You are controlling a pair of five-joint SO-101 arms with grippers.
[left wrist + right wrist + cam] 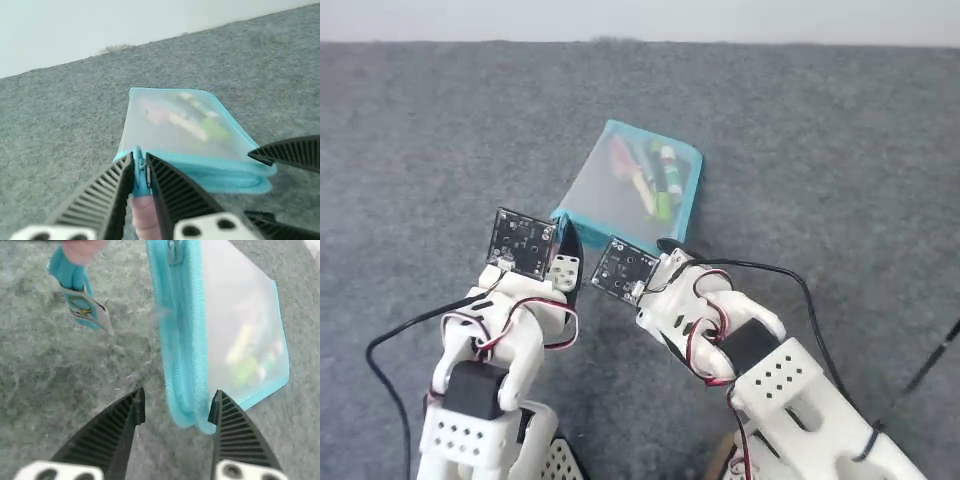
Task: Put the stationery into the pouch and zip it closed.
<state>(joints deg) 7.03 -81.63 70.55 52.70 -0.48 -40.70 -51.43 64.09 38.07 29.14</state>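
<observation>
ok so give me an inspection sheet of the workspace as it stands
surface: grey carpet-like mat
job's things: turquoise pouch lying flat, with the stationery inside behind its translucent face; zip pull on the edge nearest the arms; cannot tell whether the zip is fully closed
clutter: nothing seen
grippers: left gripper shut on the turquoise tab at the pouch's corner; right gripper open, one finger on either side of the pouch's end corner
cables: black cable looping beside the left arm, second cable arcing off the right arm; both lie apart from the pouch
surroundings: pale wall beyond the mat's far edge
</observation>
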